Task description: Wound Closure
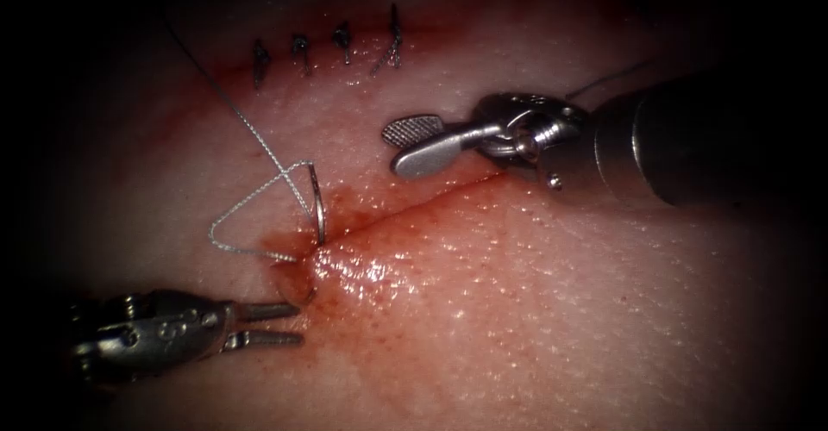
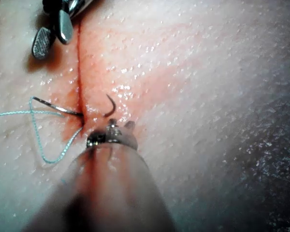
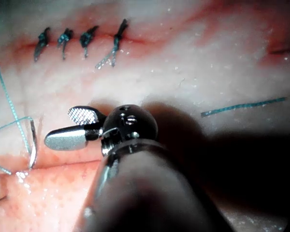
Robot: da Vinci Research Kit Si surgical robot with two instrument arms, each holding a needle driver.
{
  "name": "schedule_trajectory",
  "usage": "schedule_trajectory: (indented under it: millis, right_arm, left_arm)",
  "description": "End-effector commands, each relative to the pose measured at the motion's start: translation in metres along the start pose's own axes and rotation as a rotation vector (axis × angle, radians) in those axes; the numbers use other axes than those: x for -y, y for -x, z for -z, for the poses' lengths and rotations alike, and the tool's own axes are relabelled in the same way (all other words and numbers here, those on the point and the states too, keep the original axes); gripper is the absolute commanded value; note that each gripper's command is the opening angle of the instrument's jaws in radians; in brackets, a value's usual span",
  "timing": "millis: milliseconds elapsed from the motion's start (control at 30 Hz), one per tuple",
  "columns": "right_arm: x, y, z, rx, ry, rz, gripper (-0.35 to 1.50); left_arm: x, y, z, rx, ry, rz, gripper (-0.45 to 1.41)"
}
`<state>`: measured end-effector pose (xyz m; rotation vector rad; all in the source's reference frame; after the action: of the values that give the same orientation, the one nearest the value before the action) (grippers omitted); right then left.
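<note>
Plainly, the needle (image 1: 317, 203) stood in the tissue (image 1: 552, 293) at the left end of the open cut (image 1: 414, 203). Its middle was buried: the tail end rose on the far side of the cut with the thread (image 1: 250, 198) trailing from it, and in the left wrist view the point (image 2: 109, 105) curved up out of the surface on the other side. In the endoscope view that point was hard to make out amid the red fluid (image 1: 345, 224).

The left tool (image 1: 293, 324) lay near and left of the needle, its jaws slightly parted and holding nothing, tips just short of the point. The right tool (image 1: 405, 146) hung over the cut to the right, well apart from the needle, jaws wide and empty; its shaft ran off the right edge.

The thread made a loose loop left of the needle, then ran off toward the far left, where it faded into shadow. Four finished stitches (image 1: 328, 52) sat along the far closed cut. The right wrist view showed a loose cut end of thread (image 3: 244, 107) lying on the tissue right of that tool. Bare tissue lay open to the near right.
</note>
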<state>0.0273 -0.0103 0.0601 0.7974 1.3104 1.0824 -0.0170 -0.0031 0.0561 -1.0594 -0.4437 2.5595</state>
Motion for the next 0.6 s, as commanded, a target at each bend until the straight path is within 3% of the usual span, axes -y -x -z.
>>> schedule_trajectory:
  millis: [33,167,333,600]
  right_arm:
    - [-0.0002,0.0006,-0.0009,0.001,-0.003,-0.001,1.22]
    - [-0.0002,0.0006,-0.001,0.0,-0.002,-0.001,1.22]
    - [0.0001,0.0007,-0.0012,-0.001,0.0,0.004,1.22]
    - [0.0002,0.0009,-0.0014,-0.002,0.001,0.003,1.2]
  left_arm:
    - [-0.0003,0.0002,-0.0008,0.004,-0.005,0.003,0.51]
    - [-0.0001,0.0,-0.0011,0.004,-0.013,0.01,0.57]
    - [-0.0001,-0.001,-0.0022,-0.044,-0.018,0.021,0.42]
    - [0.0005,-0.0016,-0.0025,-0.112,0.014,0.023,0.51]
